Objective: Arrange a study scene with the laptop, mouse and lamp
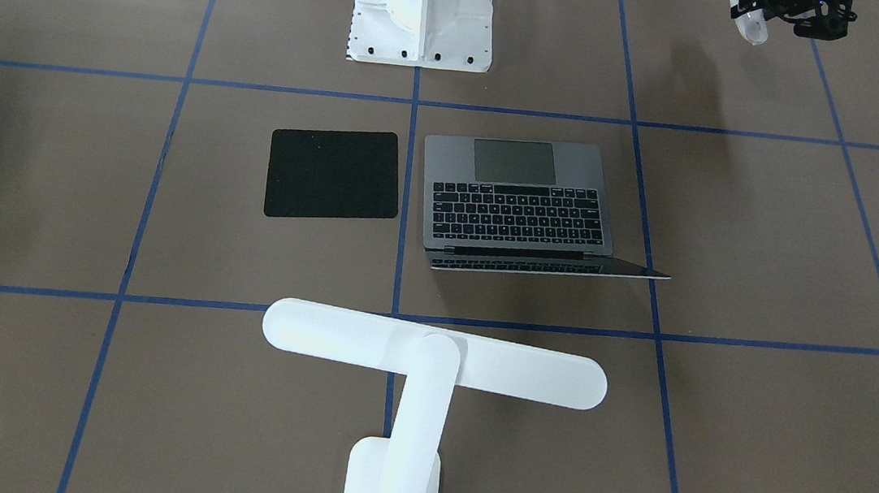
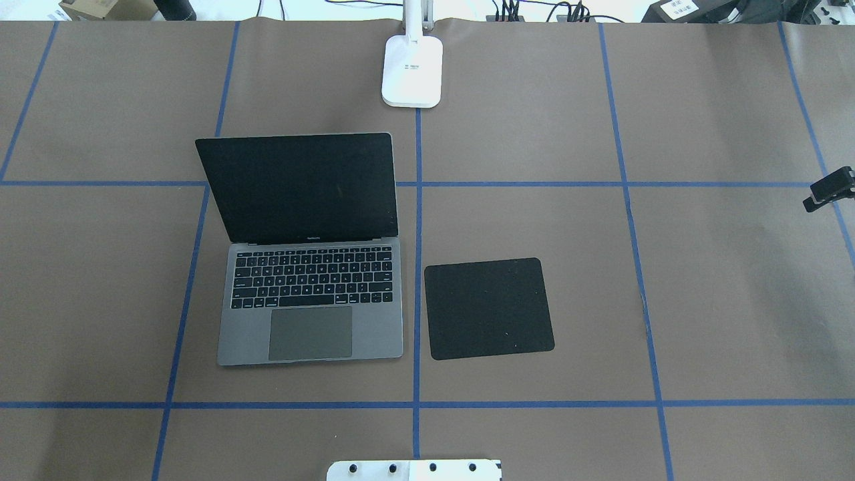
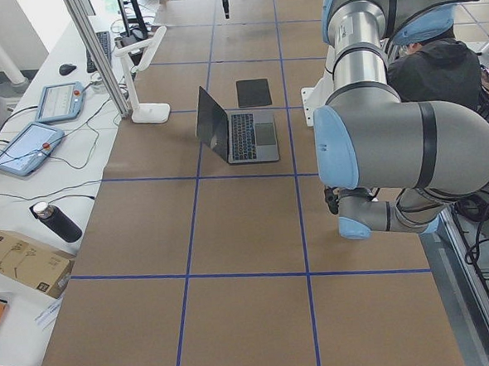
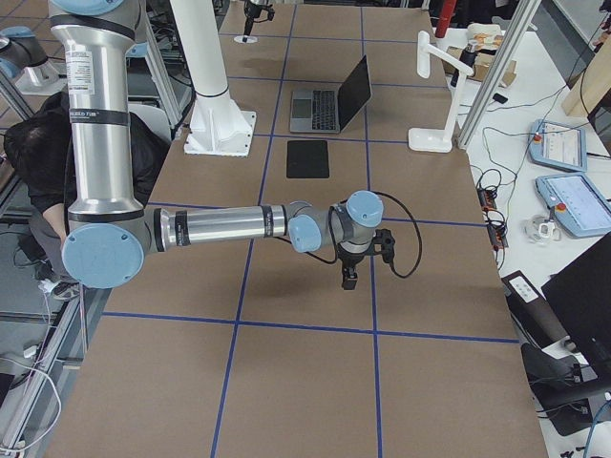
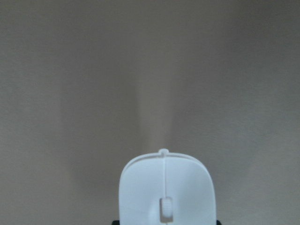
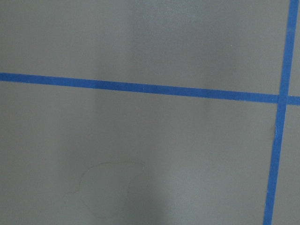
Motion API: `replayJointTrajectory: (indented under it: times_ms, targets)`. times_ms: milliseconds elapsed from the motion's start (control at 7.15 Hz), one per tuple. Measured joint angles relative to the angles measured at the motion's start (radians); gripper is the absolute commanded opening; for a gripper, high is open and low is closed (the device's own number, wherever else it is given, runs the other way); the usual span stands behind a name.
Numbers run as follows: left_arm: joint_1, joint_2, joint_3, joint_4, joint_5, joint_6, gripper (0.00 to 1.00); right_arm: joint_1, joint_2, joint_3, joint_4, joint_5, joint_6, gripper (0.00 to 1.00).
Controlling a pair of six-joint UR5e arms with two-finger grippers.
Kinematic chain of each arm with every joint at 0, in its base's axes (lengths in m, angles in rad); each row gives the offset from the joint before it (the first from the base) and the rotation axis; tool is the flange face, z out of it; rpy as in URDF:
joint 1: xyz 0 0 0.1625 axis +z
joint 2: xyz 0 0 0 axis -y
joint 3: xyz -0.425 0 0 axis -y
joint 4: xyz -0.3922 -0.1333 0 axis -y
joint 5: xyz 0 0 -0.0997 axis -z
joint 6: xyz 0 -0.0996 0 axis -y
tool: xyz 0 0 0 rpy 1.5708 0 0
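Observation:
The laptop (image 1: 518, 198) (image 2: 310, 314) lies open on the table with its dark screen upright, left of the centre line in the overhead view. The white lamp (image 1: 432, 356) stands behind it at the far edge, its base (image 2: 412, 70) on the centre line. The white mouse (image 1: 751, 26) (image 5: 166, 192) hangs above the table at the robot's left near corner, with my left gripper (image 1: 767, 18) shut on it. My right gripper (image 2: 828, 190) (image 4: 350, 275) hovers over bare table far to the right. Its fingers are open.
A black square mat (image 2: 489, 308) (image 1: 333, 174) lies just right of the laptop. The white bolted pedestal (image 1: 424, 8) stands at the robot's side of the table. A person (image 3: 436, 55) sits behind the robot. Tablets and cables lie past the far edge.

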Motion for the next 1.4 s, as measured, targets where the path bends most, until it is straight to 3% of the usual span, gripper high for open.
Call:
replayJointTrajectory:
  times_ms: [280, 700, 1259, 1399]
  targets:
    - [-0.138, -0.018, -0.012, 0.012, -0.092, 0.018, 0.42, -0.011, 0.001, -0.003, 0.000, 0.002, 0.006, 0.99]
    - [-0.291, -0.093, -0.016, 0.101, -0.153, 0.125, 0.37, -0.015, 0.002, -0.003, -0.001, 0.009, 0.010, 0.99]
    - [-0.718, -0.382, -0.024, 0.489, -0.459, 0.313, 0.37, -0.021, -0.001, -0.004, -0.002, 0.014, 0.013, 0.99]
    - [-0.772, -0.430, -0.029, 0.559, -0.494, 0.338, 0.37, -0.024, -0.001, -0.005, -0.002, 0.014, 0.013, 0.99]
